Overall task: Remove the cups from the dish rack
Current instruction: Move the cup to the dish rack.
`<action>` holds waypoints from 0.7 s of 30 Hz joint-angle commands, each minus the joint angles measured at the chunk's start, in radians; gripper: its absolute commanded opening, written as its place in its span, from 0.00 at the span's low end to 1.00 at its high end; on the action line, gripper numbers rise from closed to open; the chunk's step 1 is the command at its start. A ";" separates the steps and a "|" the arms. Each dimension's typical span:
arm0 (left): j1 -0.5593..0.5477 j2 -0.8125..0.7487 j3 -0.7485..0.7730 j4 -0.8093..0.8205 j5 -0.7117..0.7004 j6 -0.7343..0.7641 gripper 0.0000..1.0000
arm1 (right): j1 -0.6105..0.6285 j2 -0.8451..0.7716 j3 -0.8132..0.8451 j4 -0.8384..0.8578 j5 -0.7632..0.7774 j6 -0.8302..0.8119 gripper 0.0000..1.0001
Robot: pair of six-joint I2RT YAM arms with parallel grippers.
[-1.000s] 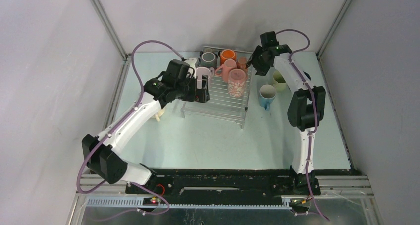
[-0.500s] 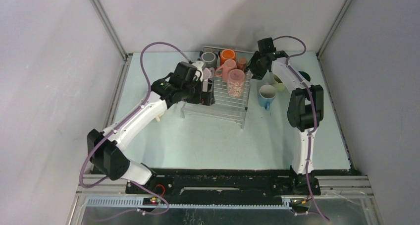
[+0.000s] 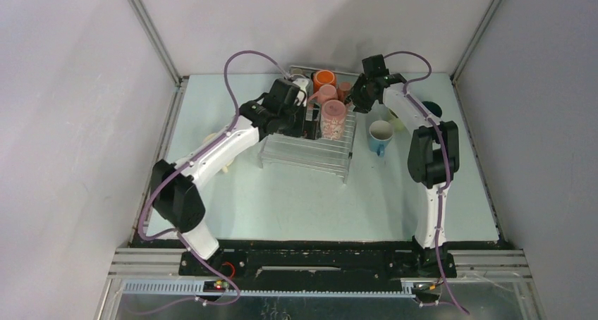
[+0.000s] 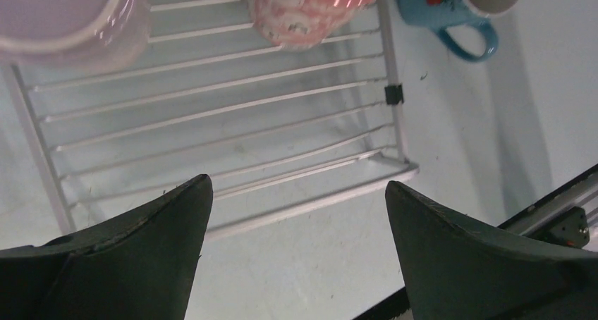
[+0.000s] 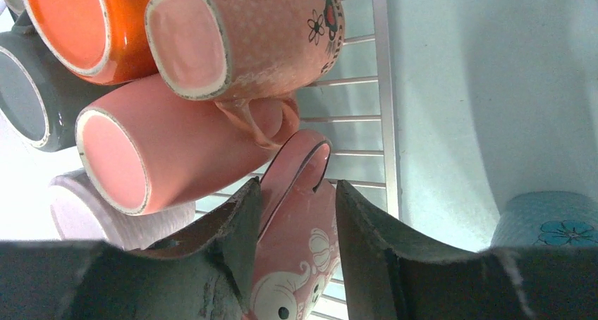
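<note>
Presently right fingers (image 5: 297, 189) sit narrow astride the handle of the pink patterned ceramic mug (image 5: 296, 267), not plainly clamped. Mug stands mouth down at the silvery wire dish rack's (image 5: 381, 87) right edge. Left fingers (image 4: 296, 186) wide, empty, farther off.

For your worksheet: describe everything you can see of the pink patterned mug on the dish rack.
The pink patterned mug looks like glossy ceramic, pink with white cartoon figures. It seems to stand mouth down on the wires of the dish rack, in its right part. Its loop handle sits between the jaws of the right gripper, which flank it but are not yet clamped.
</note>
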 commanded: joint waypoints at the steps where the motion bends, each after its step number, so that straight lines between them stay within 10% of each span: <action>1: -0.016 0.075 0.136 0.059 -0.017 0.026 1.00 | 0.029 -0.040 -0.002 -0.031 -0.001 -0.003 0.50; 21: -0.033 0.303 0.291 0.079 -0.067 0.061 1.00 | 0.061 -0.056 -0.053 -0.029 -0.007 -0.017 0.47</action>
